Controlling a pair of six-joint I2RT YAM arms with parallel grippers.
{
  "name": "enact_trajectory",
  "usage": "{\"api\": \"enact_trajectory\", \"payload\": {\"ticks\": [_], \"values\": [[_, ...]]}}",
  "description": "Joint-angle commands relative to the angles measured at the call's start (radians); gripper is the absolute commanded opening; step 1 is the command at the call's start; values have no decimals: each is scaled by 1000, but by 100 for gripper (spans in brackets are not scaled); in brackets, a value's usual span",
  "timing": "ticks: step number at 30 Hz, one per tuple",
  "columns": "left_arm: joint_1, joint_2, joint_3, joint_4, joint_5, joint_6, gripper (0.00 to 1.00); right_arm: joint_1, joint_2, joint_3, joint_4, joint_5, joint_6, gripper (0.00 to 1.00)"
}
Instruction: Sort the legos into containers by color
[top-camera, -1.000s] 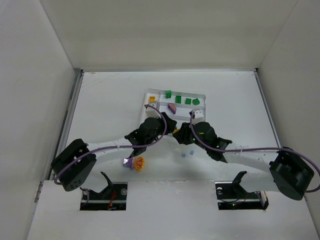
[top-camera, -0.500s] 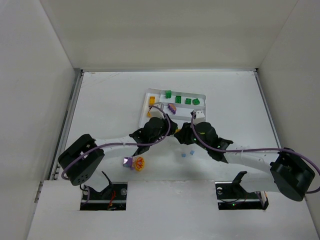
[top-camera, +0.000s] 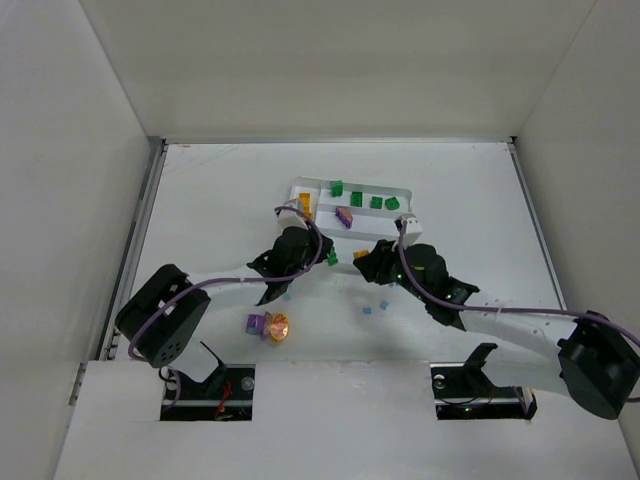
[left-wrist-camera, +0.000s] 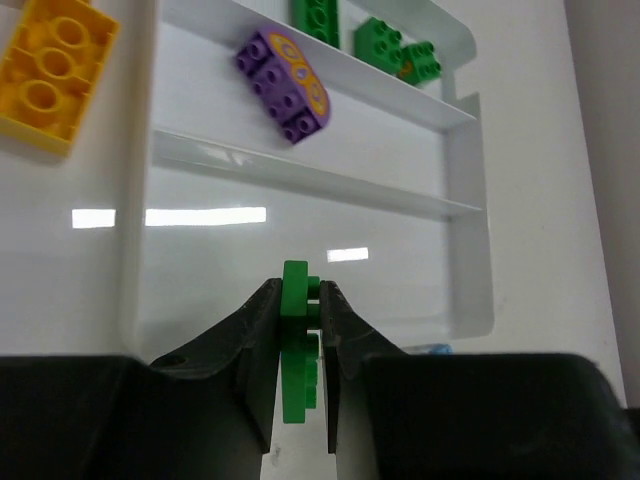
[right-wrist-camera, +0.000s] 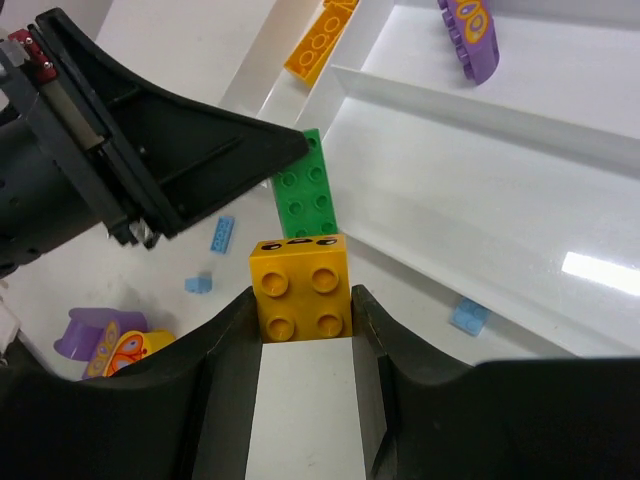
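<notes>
room: plain white worktop (top-camera: 220, 200), white walls on three sides.
tray: white tray (top-camera: 408, 192) mid-worktop, split by thin dividers.
left gripper: the left gripper (left-wrist-camera: 299, 300) is clamped on a green brick (left-wrist-camera: 294, 385). the brick stands on edge between the fingers, right over the tray's near rim.
right gripper: the right gripper (right-wrist-camera: 302, 305) is pinched tight on a yellow brick (right-wrist-camera: 300, 280), studs facing its camera. it's just beside the green brick at the same near rim, can't tell if the two touch.
far row: four green bricks (top-camera: 357, 198) in a line.
middle row: one purple brick (left-wrist-camera: 283, 85) with a yellow print, lying slanted.
left slot: a flat yellow piece (left-wrist-camera: 40, 75).
near row: no bricks lying in it that i can see.
loose stuff: a purple piece (top-camera: 256, 323) touching an orange round piece (top-camera: 279, 326) on the worktop beside the left arm. a few tiny light blue bits (top-camera: 366, 311) are scattered between the arms, one just outside the tray's near rim.
</notes>
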Motion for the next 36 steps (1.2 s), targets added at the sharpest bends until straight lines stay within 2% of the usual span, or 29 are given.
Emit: {"api": "enact_trajectory", "payload": {"ticks": [1,9,15,19,29,36], "values": [[48,-46,17,41,11,-29,10,-21,-23,-16,71,22,16,17],[79,154,270,127,0,-72,11,-64,-63,-49,71,59,41,17],[134,371,433,230,-89,-188,12,-91,-101,-69,69,68,59,17],[145,474,520,305,-181,-171,13,-102,-129,-80,69,70,67,17],[142,607,642,305,-303,-167,18,-107,-149,-88,68,62,75,17],[125,607,626,285,-348,-141,31,-107,-150,-88,68,59,75,17]]}}
